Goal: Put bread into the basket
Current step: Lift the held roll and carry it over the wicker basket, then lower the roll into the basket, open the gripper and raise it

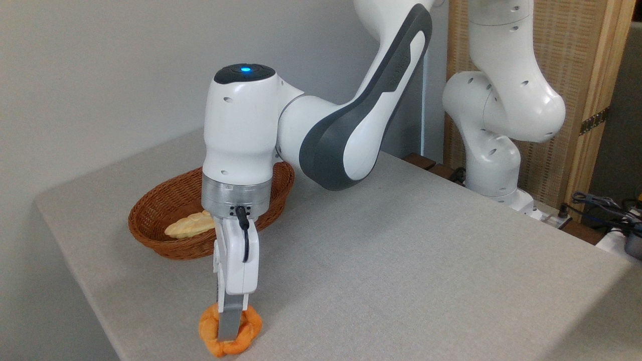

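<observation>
Bread, orange knotted bun, sits at table's near edge, front-left. Gripper is down on it, nearer finger against bun's middle; other finger hidden, so can't tell how far open or if it grips. Basket w/ pale braided loaf sits behind, partly blocked by arm's wrist. Cables far right. Bun's lower edge nearly cut off by frame

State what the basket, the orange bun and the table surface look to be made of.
Basket: woven wicker, glossy brown; the strands show along its rim.
Orange bun: probably soft foam or fabric, matte, with lumpy knotted folds.
Table surface: grey-beige cloth, matte, with a fine weave, apparently draped over the edge.
</observation>
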